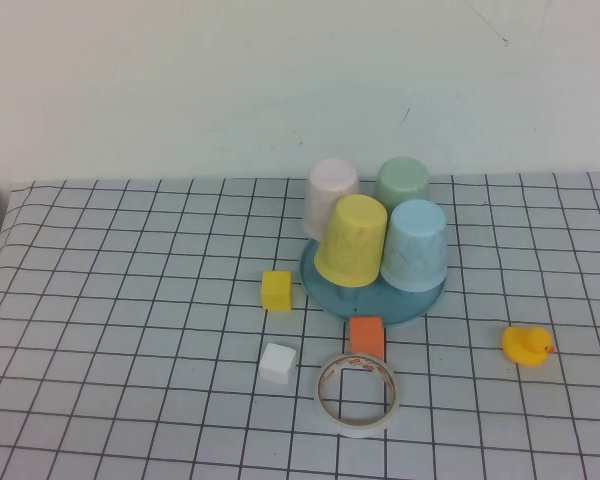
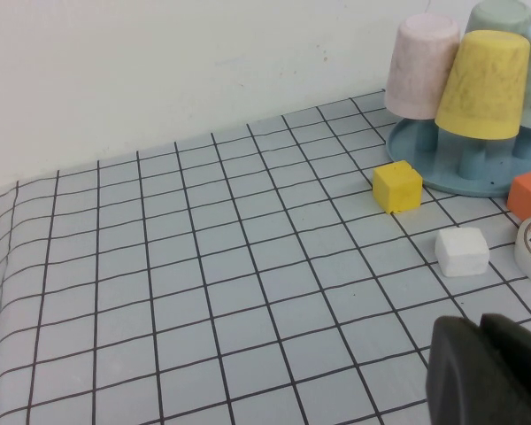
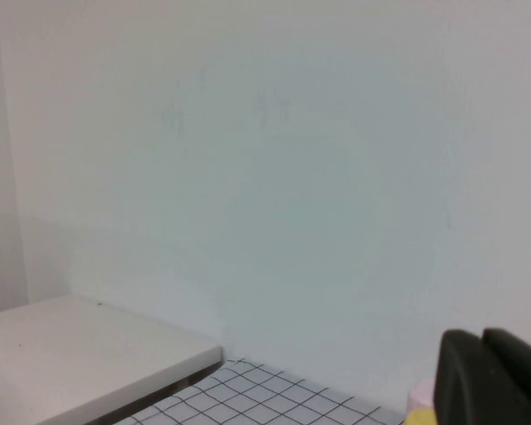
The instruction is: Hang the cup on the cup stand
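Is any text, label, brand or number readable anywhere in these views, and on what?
Nothing can be read.
Tape roll: red-orange marks on its inner ring, too blurred to read.
Cups, cup stand, blocks, rubber duck: no print visible.
Left claw and right claw: both shut, unmarked, clear of the objects.

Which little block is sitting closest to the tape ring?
The orange block. It sits right behind the tape roll, almost touching it and the cup stand; the white block and yellow block lie farther left.

The cup (image 1: 416, 244) hangs inverted on the cup stand (image 1: 325, 287).
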Available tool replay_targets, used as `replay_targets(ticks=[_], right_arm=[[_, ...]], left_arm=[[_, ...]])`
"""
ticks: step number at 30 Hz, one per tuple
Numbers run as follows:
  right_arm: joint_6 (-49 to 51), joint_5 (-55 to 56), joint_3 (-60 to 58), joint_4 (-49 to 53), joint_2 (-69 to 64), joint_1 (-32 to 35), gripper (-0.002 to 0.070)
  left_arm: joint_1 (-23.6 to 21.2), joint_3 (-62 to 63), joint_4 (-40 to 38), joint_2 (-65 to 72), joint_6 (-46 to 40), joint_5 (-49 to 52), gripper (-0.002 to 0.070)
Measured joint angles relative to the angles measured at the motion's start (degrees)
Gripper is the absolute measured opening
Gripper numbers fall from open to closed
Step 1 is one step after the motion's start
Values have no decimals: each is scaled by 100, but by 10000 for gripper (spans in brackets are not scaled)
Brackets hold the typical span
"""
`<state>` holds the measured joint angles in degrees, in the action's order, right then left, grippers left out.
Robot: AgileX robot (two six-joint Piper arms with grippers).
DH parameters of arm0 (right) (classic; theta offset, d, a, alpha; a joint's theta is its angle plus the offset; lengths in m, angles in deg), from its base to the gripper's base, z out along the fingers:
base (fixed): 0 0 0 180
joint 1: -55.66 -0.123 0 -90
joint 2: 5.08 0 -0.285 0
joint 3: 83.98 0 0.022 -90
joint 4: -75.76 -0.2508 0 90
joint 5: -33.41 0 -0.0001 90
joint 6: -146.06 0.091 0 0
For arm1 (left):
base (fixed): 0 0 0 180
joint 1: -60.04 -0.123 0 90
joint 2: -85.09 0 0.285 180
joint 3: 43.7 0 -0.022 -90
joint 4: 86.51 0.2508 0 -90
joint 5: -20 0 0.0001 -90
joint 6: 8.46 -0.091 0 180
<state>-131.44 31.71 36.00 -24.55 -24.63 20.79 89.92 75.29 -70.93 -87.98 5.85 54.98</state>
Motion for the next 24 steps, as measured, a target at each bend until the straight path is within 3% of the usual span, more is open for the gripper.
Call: replay_targets(ticks=[9, 17, 24], right_arm=[[-48, 1614, -338, -11, 0, 0, -1], [-75, 1261, -850, -34, 0, 0, -1], [-841, 896, -860, -34, 0, 0, -1]], left_arm=[[0, 0, 0, 0, 9, 0, -1], [0, 0, 0, 0, 9, 0, -1], [0, 0, 0, 0, 9, 0, -1]])
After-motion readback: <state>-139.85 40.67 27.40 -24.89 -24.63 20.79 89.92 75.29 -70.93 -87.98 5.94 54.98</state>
